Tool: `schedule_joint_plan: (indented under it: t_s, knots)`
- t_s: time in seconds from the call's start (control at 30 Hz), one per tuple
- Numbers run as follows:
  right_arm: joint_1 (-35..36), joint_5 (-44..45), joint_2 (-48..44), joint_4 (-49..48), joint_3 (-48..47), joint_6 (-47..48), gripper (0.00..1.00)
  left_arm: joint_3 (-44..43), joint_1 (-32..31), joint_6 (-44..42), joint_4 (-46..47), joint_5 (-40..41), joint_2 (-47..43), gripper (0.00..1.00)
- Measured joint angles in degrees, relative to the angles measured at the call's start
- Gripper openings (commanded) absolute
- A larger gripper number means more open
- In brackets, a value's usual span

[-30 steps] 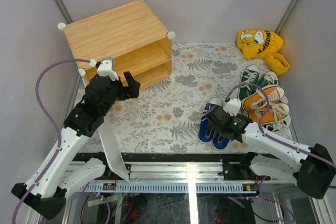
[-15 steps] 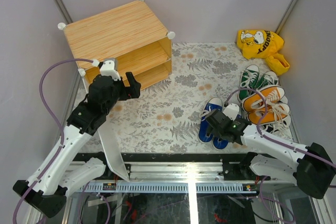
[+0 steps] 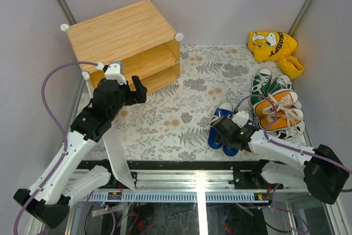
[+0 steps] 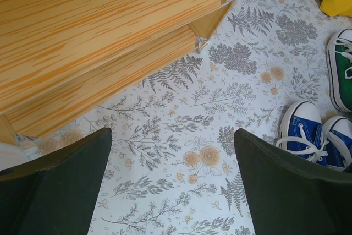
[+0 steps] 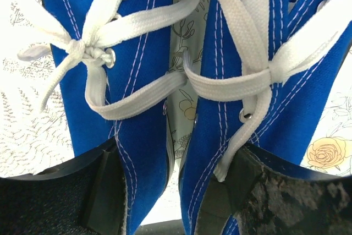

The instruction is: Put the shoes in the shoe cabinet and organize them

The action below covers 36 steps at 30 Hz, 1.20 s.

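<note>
Blue shoes [image 5: 137, 108] lie side by side on the floral mat [image 3: 181, 97], toes toward the far wall; the right gripper [image 5: 175, 191] is down at them, fingers spread wide across the pair, clasping nothing; the left gripper [image 4: 173, 185] hovers just before the shoe cabinet [image 3: 118, 31] at far left, likewise spread and bare; orange shoes [image 3: 278, 103], green shoes [image 3: 264, 78] and white shoes [image 3: 292, 129] cluster at the mat's right edge.

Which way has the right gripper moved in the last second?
Yes. In the top view the right gripper has slid toward the bottom edge, along the blue shoes, which stayed put.
</note>
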State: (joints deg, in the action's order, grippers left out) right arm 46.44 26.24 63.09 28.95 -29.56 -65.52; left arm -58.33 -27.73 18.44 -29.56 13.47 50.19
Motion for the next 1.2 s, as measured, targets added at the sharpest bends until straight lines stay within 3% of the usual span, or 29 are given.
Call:
schedule_joint_plan:
  t_s: [0.17,0.4,0.47,0.67,0.77,1.0,1.2]
  knots:
    - [0.17,1.99,3.65,-0.61,-0.98,0.92,0.64,0.0,0.0,-0.15,0.0,0.13,-0.02,0.91]
    - [0.15,3.85,6.38,-1.46,-1.57,4.76,0.06,0.28,0.0,-0.33,0.0,0.98,-0.39,0.92]
    - [0.15,3.69,6.34,-1.81,-1.66,7.45,0.0,0.28,0.0,-0.33,0.0,1.14,-0.7,0.92]
    - [2.03,1.81,8.39,-3.52,-3.61,22.64,0.0,0.31,0.0,-0.33,0.0,1.75,-1.31,0.92]
    - [7.21,2.82,14.16,-5.6,-7.85,33.7,0.0,0.46,0.0,-0.31,0.0,2.01,-1.31,0.92]
    - [18.53,-9.25,30.12,-20.11,-22.18,46.34,0.02,0.61,0.0,-0.31,0.0,2.27,-1.31,0.92]
    - [19.78,-13.35,31.91,-23.26,-23.04,49.16,0.59,0.63,0.0,-0.33,0.0,2.64,-1.29,0.92]
